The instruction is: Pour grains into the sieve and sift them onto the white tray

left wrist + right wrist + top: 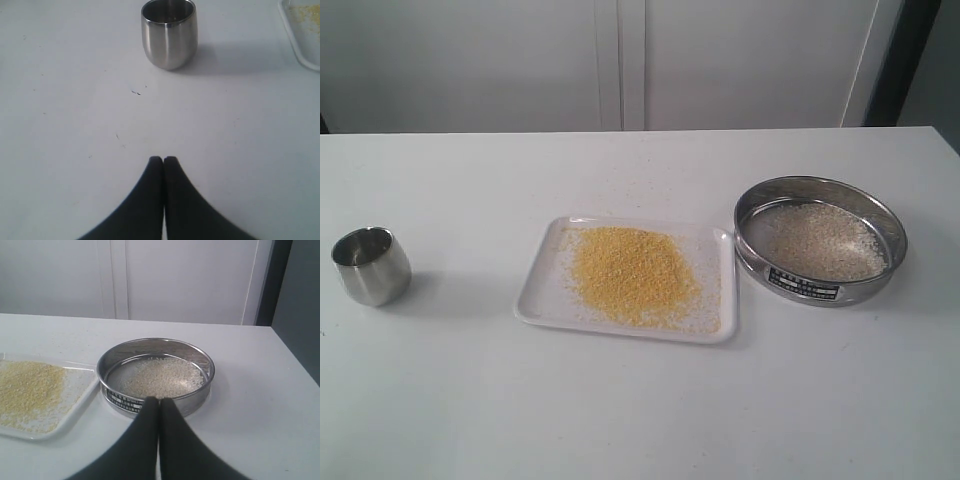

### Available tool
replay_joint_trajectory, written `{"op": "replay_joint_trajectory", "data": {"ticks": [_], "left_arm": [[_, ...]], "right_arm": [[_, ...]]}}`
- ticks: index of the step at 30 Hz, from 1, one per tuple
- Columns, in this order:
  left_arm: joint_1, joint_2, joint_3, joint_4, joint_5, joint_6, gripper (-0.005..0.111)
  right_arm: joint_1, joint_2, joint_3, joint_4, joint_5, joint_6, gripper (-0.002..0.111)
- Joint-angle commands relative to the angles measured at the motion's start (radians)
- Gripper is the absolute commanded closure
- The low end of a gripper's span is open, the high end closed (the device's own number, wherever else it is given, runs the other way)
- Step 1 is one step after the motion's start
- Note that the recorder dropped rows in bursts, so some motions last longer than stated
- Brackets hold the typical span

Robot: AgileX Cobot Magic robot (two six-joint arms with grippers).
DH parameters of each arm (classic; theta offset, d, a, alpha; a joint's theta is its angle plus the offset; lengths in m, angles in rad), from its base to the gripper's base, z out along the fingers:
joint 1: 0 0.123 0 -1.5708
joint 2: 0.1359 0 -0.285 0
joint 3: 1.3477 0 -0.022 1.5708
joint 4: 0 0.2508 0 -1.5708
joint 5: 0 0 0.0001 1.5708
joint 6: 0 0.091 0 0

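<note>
**A:** Exterior view first: we see a plain white tabletop point(620, 420) with pale wall panels point(470, 60) behind. On the flat white rectangular tray point(533, 300) lie fine yellow granules point(630, 272). The whitish rice-like grains point(820, 240) sit in the round steel mesh-bottomed sieve point(752, 262), just right of it.

**B:** Left wrist view: we've got the left gripper point(163, 160) pinched closed on nothing over the table, with a small shiny steel cup point(169, 35) well ahead.

**A:** Right wrist view: the right gripper point(159, 401) is pressed together too and empty. The sieve is just beyond its tips, with the tray beside it.
</note>
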Motion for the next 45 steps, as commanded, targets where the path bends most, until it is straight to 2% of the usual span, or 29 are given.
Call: {"op": "replay_joint_trajectory", "data": {"ticks": [1,10,21,45], "left_arm": [[-0.001,-0.005,0.007,-0.007,-0.003,-0.003,0.107],[-0.001,-0.005,0.007,-0.007,-0.003,-0.003,0.107],[-0.001,-0.005,0.007,-0.007,-0.003,-0.003,0.107],[-0.001,-0.005,0.007,-0.007,-0.003,-0.003,0.107]], "right_arm": [[0.001,-0.006,0.034,-0.013,-0.047,0.000,0.108],[0.001,-0.006,0.034,-0.036,-0.022,0.000,0.108],[0.001,-0.006,0.034,-0.036,0.092,0.000,0.108],[0.001,-0.006,0.034,-0.036,0.092,0.000,0.108]]}}
